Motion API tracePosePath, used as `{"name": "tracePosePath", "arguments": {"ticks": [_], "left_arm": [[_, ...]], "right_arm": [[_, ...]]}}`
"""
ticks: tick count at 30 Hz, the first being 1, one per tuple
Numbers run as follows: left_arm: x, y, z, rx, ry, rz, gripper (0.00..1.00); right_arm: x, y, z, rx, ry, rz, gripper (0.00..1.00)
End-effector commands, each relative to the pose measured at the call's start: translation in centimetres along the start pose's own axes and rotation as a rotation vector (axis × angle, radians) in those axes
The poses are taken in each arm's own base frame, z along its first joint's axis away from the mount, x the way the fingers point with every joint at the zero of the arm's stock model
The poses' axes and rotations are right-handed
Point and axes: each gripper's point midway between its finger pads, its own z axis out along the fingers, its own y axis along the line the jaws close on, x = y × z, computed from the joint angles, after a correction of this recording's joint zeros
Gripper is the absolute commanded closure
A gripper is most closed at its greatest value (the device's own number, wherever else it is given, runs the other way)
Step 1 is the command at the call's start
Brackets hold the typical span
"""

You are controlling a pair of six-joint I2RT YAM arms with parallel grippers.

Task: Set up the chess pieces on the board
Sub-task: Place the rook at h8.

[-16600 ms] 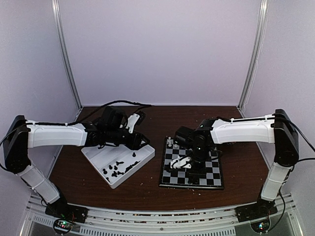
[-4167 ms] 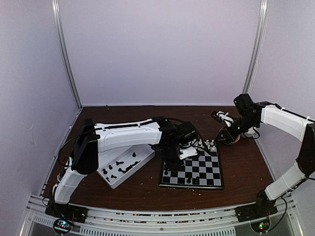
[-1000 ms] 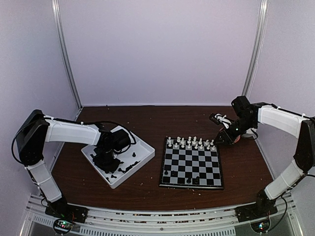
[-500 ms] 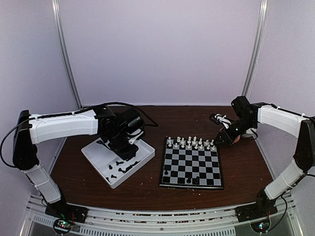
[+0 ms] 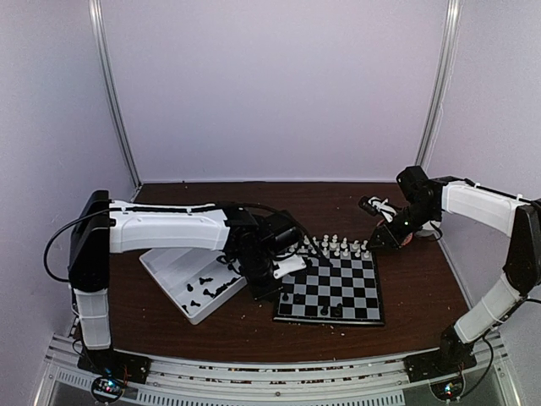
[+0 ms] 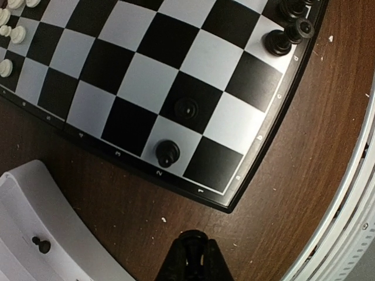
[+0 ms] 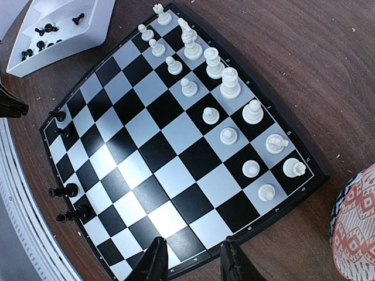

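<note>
The board (image 5: 348, 289) lies right of centre, its far two rows filled with white pieces (image 5: 334, 247). A few black chess pieces (image 6: 167, 153) stand along its near edge, others (image 7: 64, 190) showing in the right wrist view. My left gripper (image 6: 193, 257) hovers over bare wood just off the board's (image 6: 146, 76) near-left corner, shut on a small black chess piece (image 6: 193, 239). My right gripper (image 7: 193, 263) stands open beside the board's (image 7: 176, 158) far-right corner with nothing between its fingers (image 7: 155, 260).
The white tray (image 5: 173, 264) left of the board holds several loose black pieces (image 5: 207, 292). A red patterned object (image 7: 357, 222) sits by the right gripper (image 5: 385, 237). The table's metal front rail (image 6: 345, 193) runs close to the left gripper (image 5: 272, 283).
My left arm has swung right from the tray to the board's near-left corner, its jaws staying shut. The right arm has not moved.
</note>
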Motion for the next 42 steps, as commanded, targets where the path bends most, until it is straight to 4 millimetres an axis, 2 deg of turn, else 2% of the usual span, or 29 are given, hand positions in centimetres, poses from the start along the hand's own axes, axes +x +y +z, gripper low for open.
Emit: {"name": "tracePosePath", "arguments": {"ticks": [1, 11, 28, 42], "left_arm": [[-2.6, -0.8, -0.3, 0.005, -0.058, 0.116, 0.99], [-3.4, -2.4, 1.9, 0.057, -0.038, 0.207, 0.98], [-3.2, -1.9, 3.8, 0.041, 0.022, 0.225, 0.97], [-2.5, -1.9, 4.5, 0.046, 0.061, 0.218, 0.97]], "right_arm": [[-0.1, -0.2, -0.3, 0.01, 0.003, -0.014, 0.68], [0.1, -0.3, -0.1, 0.009, 0.012, -0.015, 0.68], [0.3, -0.4, 0.2, 0.005, 0.024, -0.01, 0.68], [0.3, -0.3, 0.3, -0.001, 0.027, -0.012, 0.68]]}}
